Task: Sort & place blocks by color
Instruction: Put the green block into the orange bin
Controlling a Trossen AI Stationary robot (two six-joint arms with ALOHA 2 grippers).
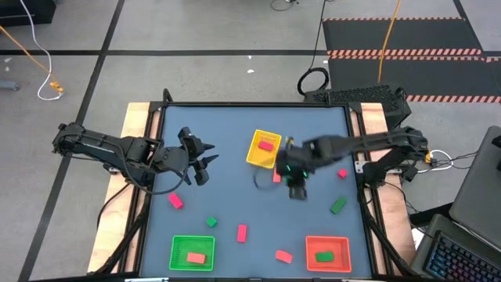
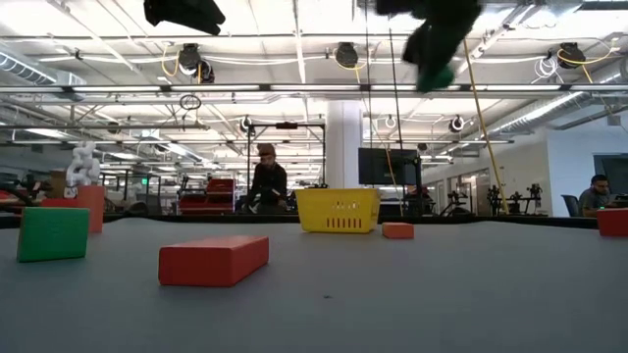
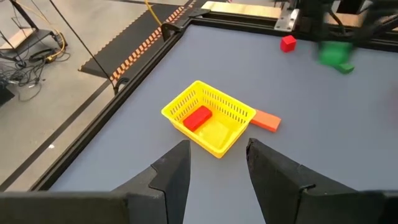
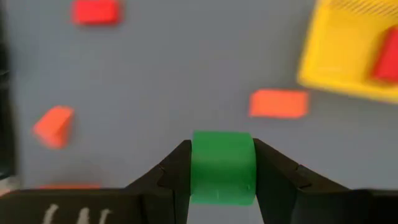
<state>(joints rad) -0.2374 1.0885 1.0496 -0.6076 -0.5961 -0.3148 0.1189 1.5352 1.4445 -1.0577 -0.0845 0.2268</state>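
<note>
My right gripper (image 1: pixel 297 190) hangs over the table's middle, just near of the yellow basket (image 1: pixel 264 149), shut on a green block (image 4: pixel 222 168). In the low view it shows high up with the green block (image 2: pixel 439 76) well above the table. My left gripper (image 1: pixel 205 160) is open in the air left of the yellow basket (image 3: pixel 208 118), which holds a red block (image 3: pixel 197 117). A salmon block (image 3: pixel 266 121) lies against that basket's side. Loose on the table are pink blocks (image 1: pixel 175 201) (image 1: pixel 242 232), green blocks (image 1: pixel 210 222) (image 1: pixel 338 205), a red cube (image 1: pixel 343 173) and a salmon block (image 1: pixel 283 255). My right gripper pinches the green block between its two fingers (image 4: pixel 177 168), one on each opposite side face (image 4: pixel 198 171). The fingers come from above, pointing down. The block is lifted clear of the table, as the low view shows.
A green basket (image 1: pixel 193 252) near the front edge holds a salmon block; a red basket (image 1: pixel 327 252) at the front right holds a green one. In the low view a green block (image 2: pixel 52 232) and a red bar (image 2: pixel 214 260) lie close to the near edge. People sit in the room beyond.
</note>
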